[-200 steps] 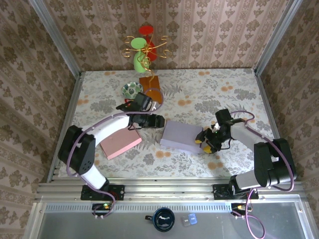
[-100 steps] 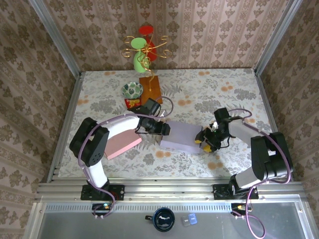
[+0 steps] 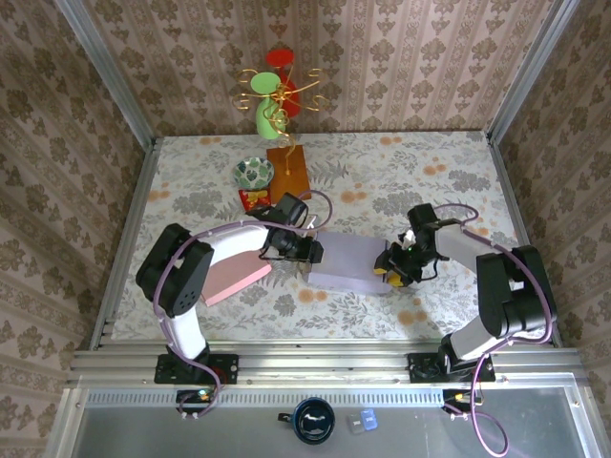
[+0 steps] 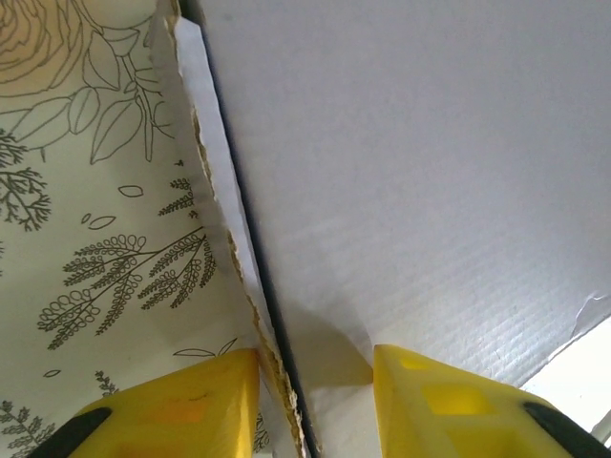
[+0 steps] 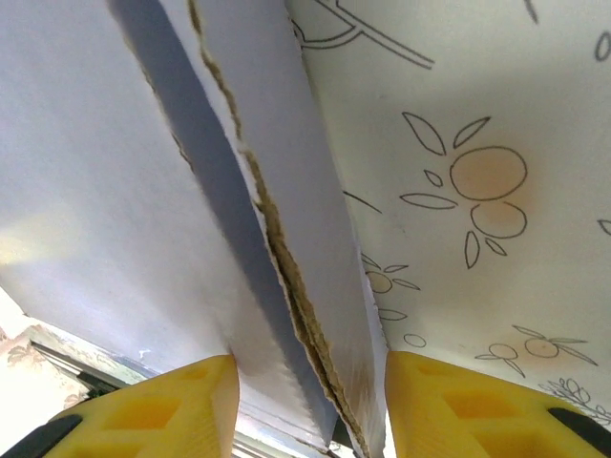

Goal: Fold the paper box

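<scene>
Between the jaws of the left pincer (image 4: 315, 386) and right pincer (image 5: 310, 391) stand opposite edges of the lilac corrugated-paper box (image 3: 349, 263), grip uncertain, folding seemingly barely begun.

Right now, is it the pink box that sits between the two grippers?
No, the lavender box lies between the left gripper and right gripper; the pink box lies off to the left.

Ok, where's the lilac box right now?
Top view: the lilac box lies near the centre, between the left fingers and right fingers, just right of the pink box.
</scene>
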